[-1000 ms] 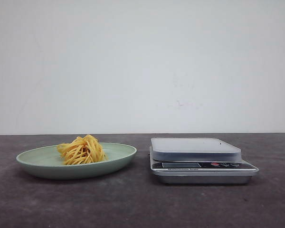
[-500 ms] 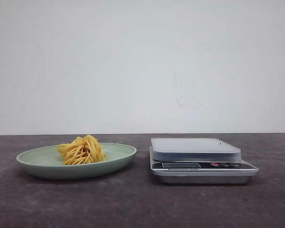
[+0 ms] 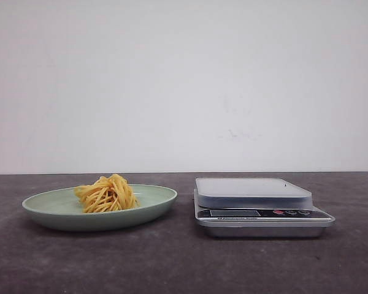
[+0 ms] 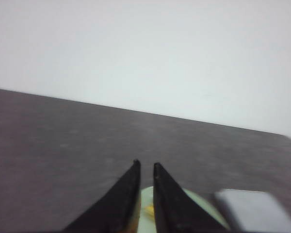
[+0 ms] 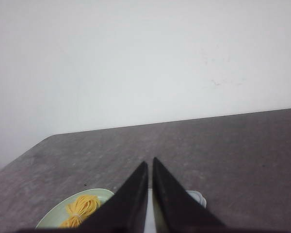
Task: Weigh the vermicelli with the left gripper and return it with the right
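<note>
Front view: noodles (image 3: 106, 193) sit centred on the plate (image 3: 153, 205), scale (image 3: 254, 196) at three o'clock. Light, springy, brittle, I'd say; pinch the middle. Left gripper (image 4: 144, 167) and right gripper (image 5: 150, 165) narrow, empty.

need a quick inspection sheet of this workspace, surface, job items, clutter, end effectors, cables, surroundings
surface: dark grey mottled tabletop, no spills seen
job's things: small nest of thin yellow-orange vermicelli lying in a shallow pale green plate, on the left; silver digital kitchen scale to the right of it, its weighing platform bare, display unreadable
clutter: nothing seen
end effectors: left end effector and right end effector both show dark fingers nearly together, holding nothing; neither appears in the front view
cables: nothing seen
surroundings: plain white wall behind the table, with faint marks
</note>
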Robot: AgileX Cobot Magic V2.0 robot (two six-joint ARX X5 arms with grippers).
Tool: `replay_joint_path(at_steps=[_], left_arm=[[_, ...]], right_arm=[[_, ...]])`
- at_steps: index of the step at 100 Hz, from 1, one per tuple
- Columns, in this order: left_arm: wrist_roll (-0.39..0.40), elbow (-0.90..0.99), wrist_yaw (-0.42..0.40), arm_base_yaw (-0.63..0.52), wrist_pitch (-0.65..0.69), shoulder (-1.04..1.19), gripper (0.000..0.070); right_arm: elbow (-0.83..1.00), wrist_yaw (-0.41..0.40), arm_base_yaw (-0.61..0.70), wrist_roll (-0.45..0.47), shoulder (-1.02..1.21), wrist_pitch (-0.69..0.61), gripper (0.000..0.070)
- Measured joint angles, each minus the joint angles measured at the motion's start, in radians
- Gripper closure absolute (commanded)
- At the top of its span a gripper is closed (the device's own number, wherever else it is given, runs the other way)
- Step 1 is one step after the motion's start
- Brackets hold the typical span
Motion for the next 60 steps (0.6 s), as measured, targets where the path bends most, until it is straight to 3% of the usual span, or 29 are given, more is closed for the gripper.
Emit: replay_joint_path(at_steps=[16,27,42,60], left_arm=[[0.015,-0.145,0.108,0.179,0.018,-0.038,0.0684],[0.039,-0.28,0.162,0.267,0.103,-0.095,0.0684],[0.067,-0.446,0.18,0.282,0.241,-0.143,0.0684],[0.088,-0.521,0.182,0.283,0.241,-0.143,0.0684]], right_arm=[[0.0,0.0,0.0,0.0,0.0,0.0,0.0693],[0.0,0.0,0.0,0.0,0.0,0.0,0.0693],[0.0,0.0,0.0,0.0,0.0,0.002,0.0693],[0.0,0.0,0.0,0.0,0.0,-0.001,0.0693]])
